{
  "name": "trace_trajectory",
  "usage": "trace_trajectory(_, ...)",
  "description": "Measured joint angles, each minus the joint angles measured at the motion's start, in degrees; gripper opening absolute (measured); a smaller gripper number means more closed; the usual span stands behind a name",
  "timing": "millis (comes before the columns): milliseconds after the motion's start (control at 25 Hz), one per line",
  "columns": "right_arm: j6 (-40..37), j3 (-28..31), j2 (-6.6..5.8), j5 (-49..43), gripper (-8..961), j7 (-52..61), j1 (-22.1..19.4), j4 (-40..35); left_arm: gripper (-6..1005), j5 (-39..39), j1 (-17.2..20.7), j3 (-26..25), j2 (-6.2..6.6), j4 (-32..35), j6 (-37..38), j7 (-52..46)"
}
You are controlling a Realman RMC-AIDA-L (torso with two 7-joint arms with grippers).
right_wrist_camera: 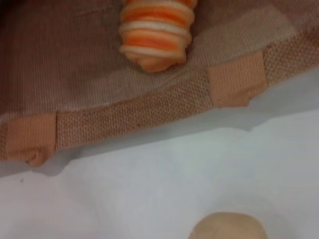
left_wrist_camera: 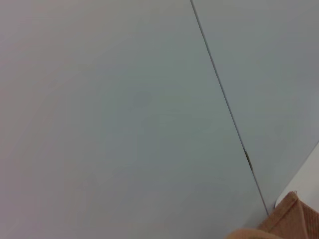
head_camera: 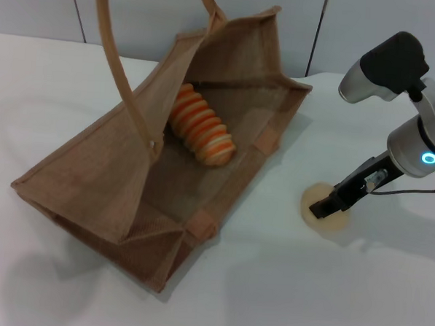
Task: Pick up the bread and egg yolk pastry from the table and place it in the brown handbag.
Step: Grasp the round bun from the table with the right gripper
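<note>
The right gripper point(head_camera: 326, 207) hangs low over the white table point(head_camera: 269, 290), its dark fingertips directly on top of the small round pale cream-yellow egg yolk pastry point(head_camera: 326, 209), which lies on the table beneath it. Whether the fingers are closed on the pastry or merely spread over it cannot be told from the head view, and the right wrist view shows only the top edge of the pastry point(right_wrist_camera: 228, 227) with no fingers in sight.

To the gripper's left, a short way across bare table, lies the large tan-brown woven jute handbag point(head_camera: 114, 194), tipped on its side with its mouth gaping open and 1 long curved strap handle point(head_camera: 120, 70) arching upward. Inside it, farther from the gripper than the bag's near rim, rests the elongated ridged bread with orange and cream stripes point(head_camera: 202, 126), lying on the bag's lower wall. The right wrist view shows the loaf's end point(right_wrist_camera: 157, 35) just beyond the woven rim point(right_wrist_camera: 149, 112).

The left gripper is out of view; its wrist camera faces a plain grey wall point(left_wrist_camera: 124, 114) with a corner of the bag point(left_wrist_camera: 294, 219).
</note>
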Motion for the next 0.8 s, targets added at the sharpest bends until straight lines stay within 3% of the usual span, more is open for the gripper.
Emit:
trace_trajectory(480,2.9,0.1,0.13,1.0,527,0.6,-0.7,-5.7,113,0.0,0.2,-0.2,0.06,-0.1,0.1,0.3)
trace_trajectory(800,8.9,0.0,0.21,8.3,503,0.7,-1.1,-14.8,113,0.0,-0.3,0.1,0.21,-0.2,0.9,0.4)
